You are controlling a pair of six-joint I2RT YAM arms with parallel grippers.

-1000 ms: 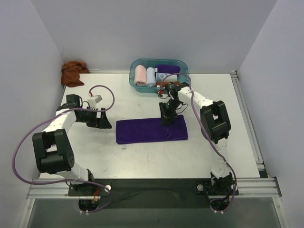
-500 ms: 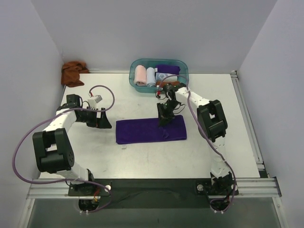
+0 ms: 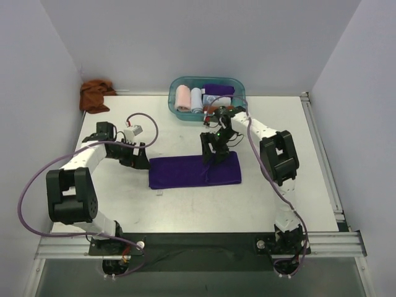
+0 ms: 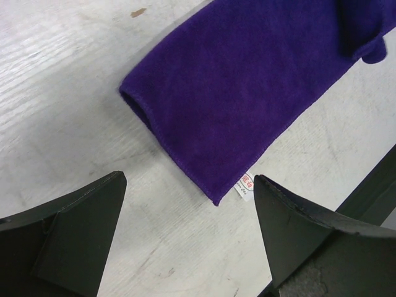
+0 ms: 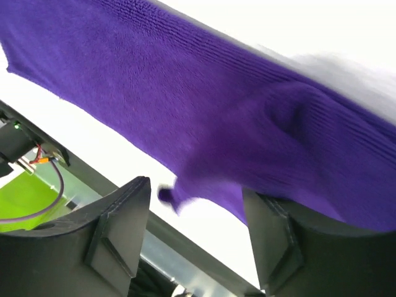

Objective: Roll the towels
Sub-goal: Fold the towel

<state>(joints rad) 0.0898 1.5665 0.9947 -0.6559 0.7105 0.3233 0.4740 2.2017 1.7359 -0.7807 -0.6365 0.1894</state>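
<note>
The purple towel lies flat as a folded strip in the middle of the table. My left gripper stands open at its left end; in the left wrist view the towel and its white-labelled corner sit just ahead of the left gripper. My right gripper hovers over the strip's back edge, right of centre. Seen from the right wrist, the right gripper has its jaws apart with a blurred towel corner loose between them. The rust-brown towel is bunched in the back left corner.
A teal bin at the back centre holds rolled pink, pale blue and purple cloths. White walls close in the left, back and right. A metal rail runs along the table's right edge.
My right gripper has opened and let go of the purple towel, which now lies flatter. My left arm has moved right, up to the towel's left end.
</note>
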